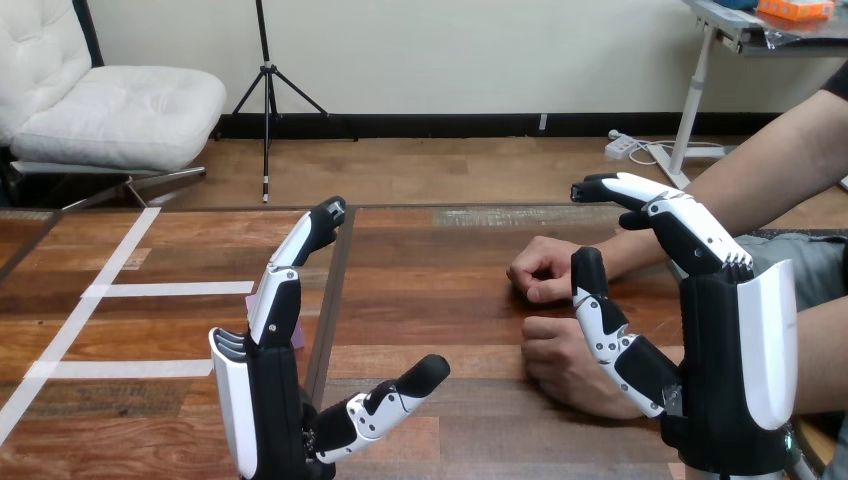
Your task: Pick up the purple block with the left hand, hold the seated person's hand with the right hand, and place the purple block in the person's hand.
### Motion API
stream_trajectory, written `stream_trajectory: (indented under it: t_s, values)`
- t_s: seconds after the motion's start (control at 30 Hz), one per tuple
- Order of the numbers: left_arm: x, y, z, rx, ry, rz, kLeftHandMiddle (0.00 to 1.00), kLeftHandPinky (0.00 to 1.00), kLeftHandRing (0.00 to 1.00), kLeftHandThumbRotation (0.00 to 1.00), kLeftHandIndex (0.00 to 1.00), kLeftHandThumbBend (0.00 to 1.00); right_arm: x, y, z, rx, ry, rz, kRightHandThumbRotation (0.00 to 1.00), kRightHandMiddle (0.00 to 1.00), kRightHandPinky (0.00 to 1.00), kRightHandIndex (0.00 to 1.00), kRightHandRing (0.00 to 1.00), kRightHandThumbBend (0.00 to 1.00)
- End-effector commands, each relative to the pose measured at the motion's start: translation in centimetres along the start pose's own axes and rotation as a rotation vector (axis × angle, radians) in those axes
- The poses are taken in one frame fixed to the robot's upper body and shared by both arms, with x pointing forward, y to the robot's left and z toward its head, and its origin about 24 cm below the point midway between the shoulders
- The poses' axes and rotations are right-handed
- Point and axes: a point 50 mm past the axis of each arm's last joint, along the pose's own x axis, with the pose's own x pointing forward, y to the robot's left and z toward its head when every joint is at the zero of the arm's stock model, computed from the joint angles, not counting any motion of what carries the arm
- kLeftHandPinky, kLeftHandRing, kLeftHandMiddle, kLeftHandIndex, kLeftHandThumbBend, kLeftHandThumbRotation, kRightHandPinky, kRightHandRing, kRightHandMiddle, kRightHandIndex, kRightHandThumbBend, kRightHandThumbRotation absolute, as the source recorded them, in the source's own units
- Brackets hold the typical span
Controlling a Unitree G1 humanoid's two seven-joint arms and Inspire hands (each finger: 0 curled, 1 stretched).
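Observation:
My left hand (pixel 265 400) stands open at the lower left, fingers pointing up and away and thumb stretched to the right. Behind its fingers only a sliver of the purple block (pixel 298 336) shows on the table. My right hand (pixel 740 370) is raised at the right, open, with its fingers bent above the person's forearm. Its thumb (pixel 603 318) crosses in front of the person's nearer hand (pixel 560 365); I cannot tell whether they touch. That hand rests loosely closed on the table. The person's farther hand (pixel 540 270) lies as a fist just beyond it.
The wooden table (pixel 440 300) has a dark seam (pixel 335 290) running away from me beside my left hand. White tape lines (pixel 120 290) mark its left part. The person's forearms come in from the right edge.

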Motion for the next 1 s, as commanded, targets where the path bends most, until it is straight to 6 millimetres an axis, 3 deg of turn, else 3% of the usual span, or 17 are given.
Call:
stream_trajectory:
  t_s: [0.0, 0.43, 0.97]
  values:
    - [2.2, -0.2, -0.2, -0.011, -0.078, 0.022, 0.82, 0.73, 0.78, 0.58, 0.82, 0.79, 1.5, -0.4, 0.8, 0.008, -0.079, -0.049, 0.0, 0.71, 0.59, 0.66, 0.7, 0.26]
    - [2.2, 0.5, -0.7, -0.035, -0.032, -0.004, 0.82, 0.74, 0.79, 0.58, 0.84, 0.8, 1.4, -0.4, 0.7, 0.011, -0.078, -0.053, 0.0, 0.71, 0.59, 0.66, 0.7, 0.26]
    - [4.1, 4.2, -2.8, 0.035, 0.034, -0.158, 0.83, 0.8, 0.82, 0.5, 0.83, 0.79, 1.1, -0.5, 0.5, -0.006, -0.061, -0.041, 0.0, 0.72, 0.6, 0.67, 0.71, 0.26]
